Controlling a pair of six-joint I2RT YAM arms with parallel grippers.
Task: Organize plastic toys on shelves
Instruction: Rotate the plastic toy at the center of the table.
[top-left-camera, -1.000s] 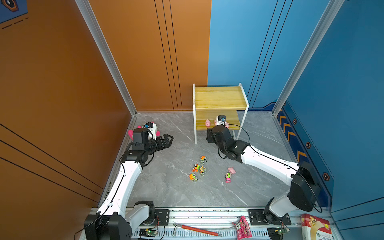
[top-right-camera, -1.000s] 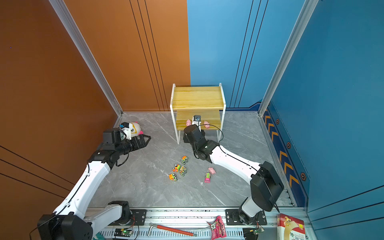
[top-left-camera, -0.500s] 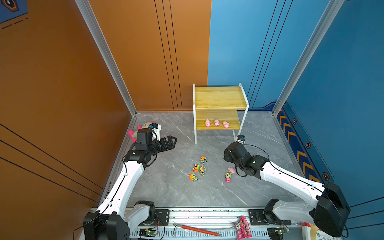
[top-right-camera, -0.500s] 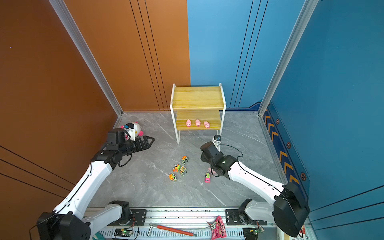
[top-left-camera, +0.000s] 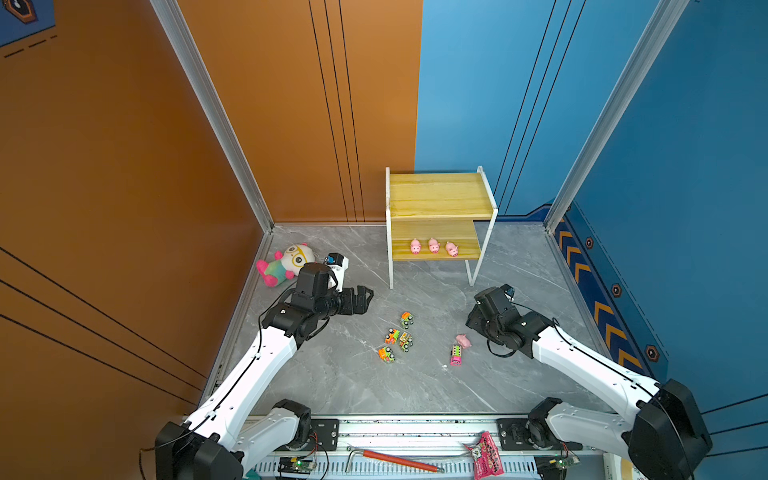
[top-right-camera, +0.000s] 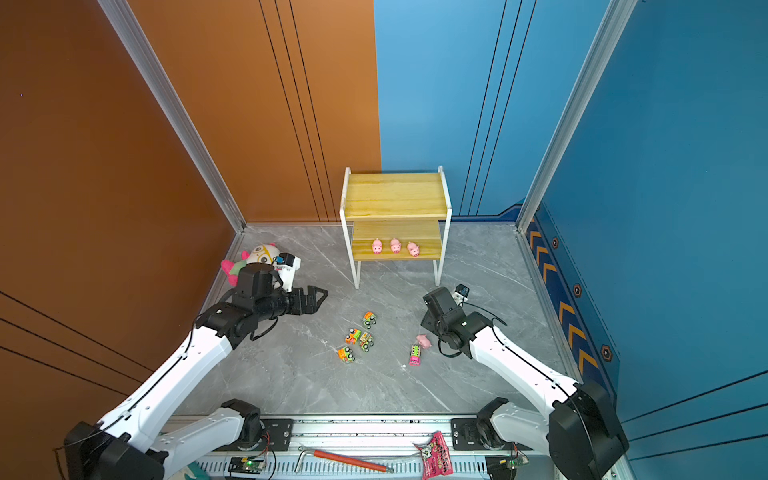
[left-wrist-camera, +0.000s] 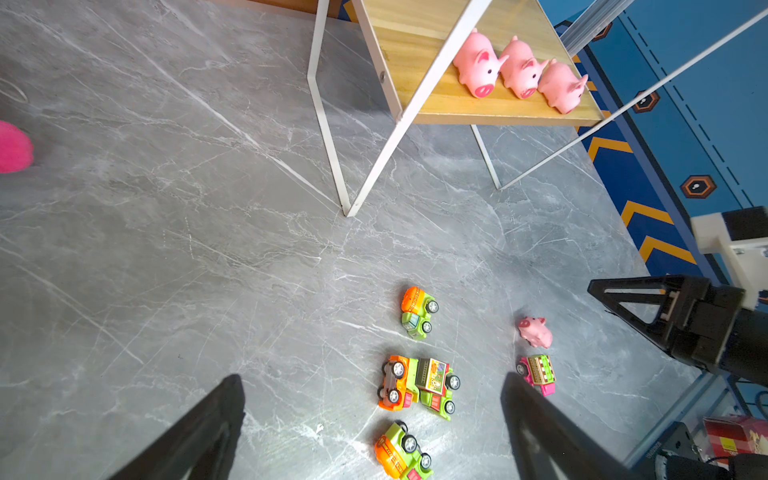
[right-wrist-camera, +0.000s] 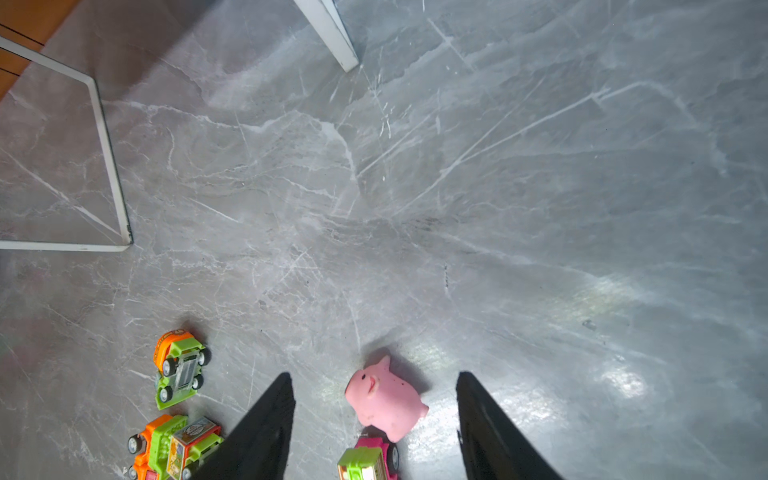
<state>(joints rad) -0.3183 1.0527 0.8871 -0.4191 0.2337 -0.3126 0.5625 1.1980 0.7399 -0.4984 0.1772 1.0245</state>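
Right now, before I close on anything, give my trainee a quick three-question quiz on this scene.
1. How many pink pigs stand on the lower board?
2. True or false: the left gripper is shut on a toy.
3. In the right wrist view, the pig on the floor shows between the fingers of: A the left gripper; B the right gripper; C neither.
Key: 1 three; 2 false, its jaws stand open and empty; 3 B.
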